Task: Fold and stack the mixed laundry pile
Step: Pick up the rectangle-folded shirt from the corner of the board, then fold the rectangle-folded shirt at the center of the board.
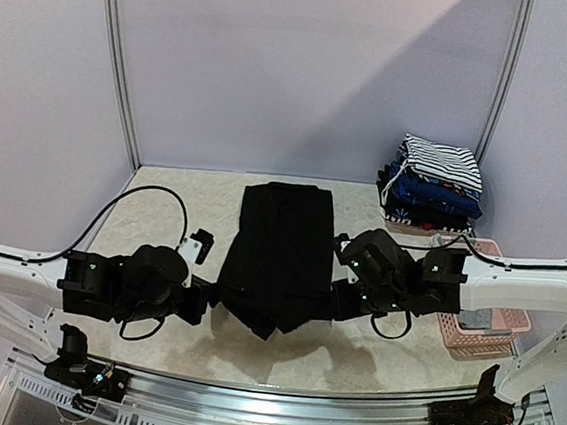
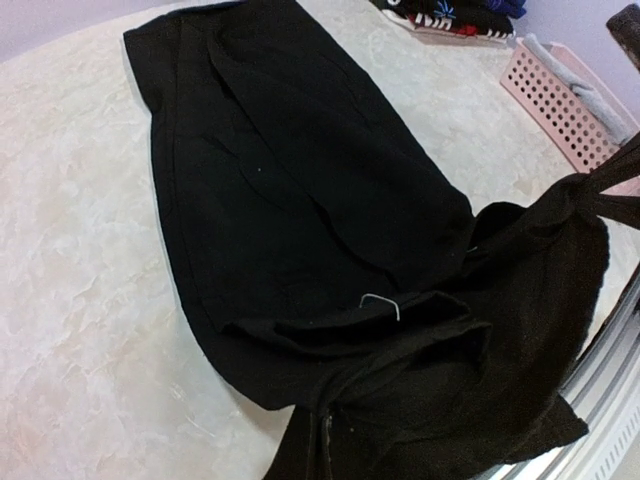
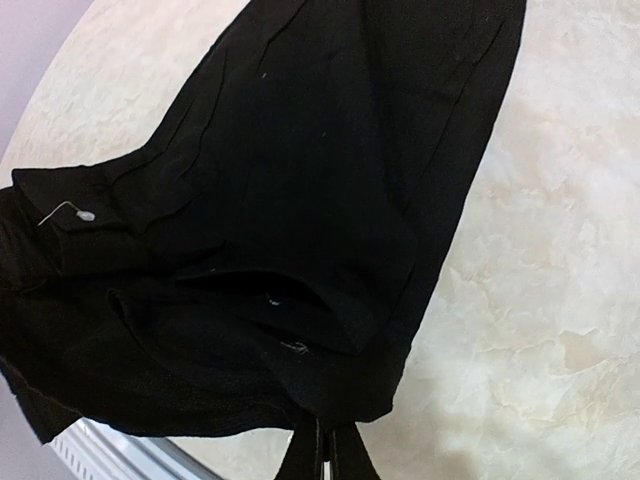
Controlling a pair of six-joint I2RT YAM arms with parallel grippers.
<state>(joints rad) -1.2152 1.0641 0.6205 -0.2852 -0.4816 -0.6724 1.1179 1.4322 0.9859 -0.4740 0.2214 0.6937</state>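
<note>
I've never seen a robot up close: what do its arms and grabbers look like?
The left arm and right arm are long white tubes joined by chunky black joints. The left gripper and right gripper are black. A thin black cable loops off the left arm; a tiny green light glows on the right wrist.

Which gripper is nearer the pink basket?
Right. The right gripper pinches the black garment on its basket side; the left gripper pinches its opposite side, farther off.
</note>
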